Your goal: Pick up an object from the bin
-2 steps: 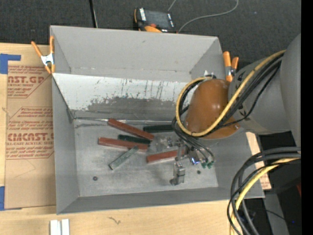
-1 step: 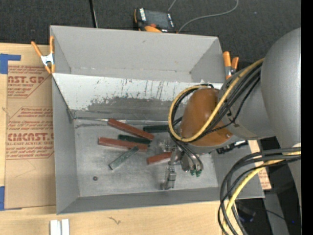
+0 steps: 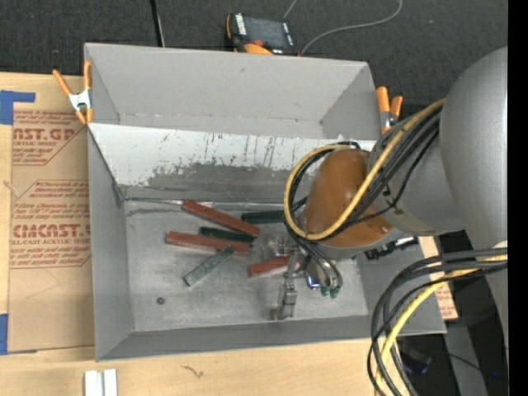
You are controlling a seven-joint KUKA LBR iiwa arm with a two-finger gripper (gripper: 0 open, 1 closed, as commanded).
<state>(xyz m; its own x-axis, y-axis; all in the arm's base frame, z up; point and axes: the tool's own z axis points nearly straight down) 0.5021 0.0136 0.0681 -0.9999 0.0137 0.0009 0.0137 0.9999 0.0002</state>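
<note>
My gripper hangs low over the bin floor near the front right, below the orange cover. A short reddish-brown stick lies just up and left of it, touching or nearly touching the gripper's body. I cannot make out anything held in the gripper. A grey-green flat stick lies slanted on the floor further left.
Towards the back left of the gripper lie more sticks in a loose cluster: a long reddish-brown one, another reddish-brown one, a dark green one and a second dark green one. The arm and cables cover the bin's right side.
</note>
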